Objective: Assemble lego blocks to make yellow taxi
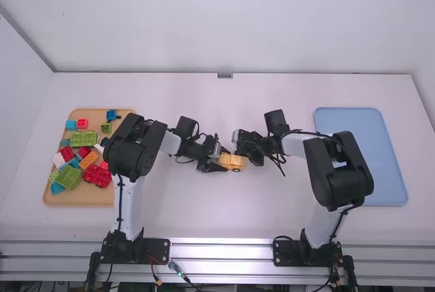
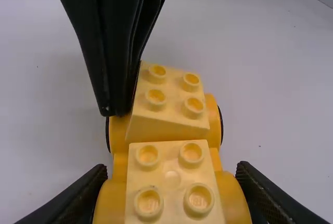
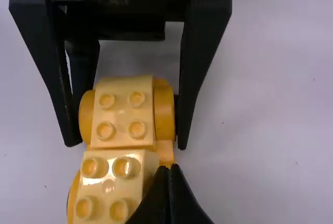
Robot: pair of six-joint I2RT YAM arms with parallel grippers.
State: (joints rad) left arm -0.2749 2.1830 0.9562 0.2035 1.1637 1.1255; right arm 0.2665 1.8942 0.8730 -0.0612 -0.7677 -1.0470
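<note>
The yellow car of joined blocks (image 1: 233, 162) lies at the middle of the table, two studded yellow blocks (image 2: 169, 101) (image 3: 107, 185) on a base with wheels. My left gripper (image 1: 215, 163) is shut on its left end; in the left wrist view, that gripper (image 2: 173, 171) has a finger on each side. At the other end is my right gripper (image 1: 247, 151). In the right wrist view, my right gripper (image 3: 170, 170) is shut with its fingertips together, close beside the nearer studded block. Nothing shows between those tips.
A tan tray (image 1: 81, 198) of loose coloured bricks stands at the left, partly behind the left arm. At the right is a blue tray (image 1: 382, 170), with the right arm over its near-left side. Both arms' forearms reach in toward the table's middle.
</note>
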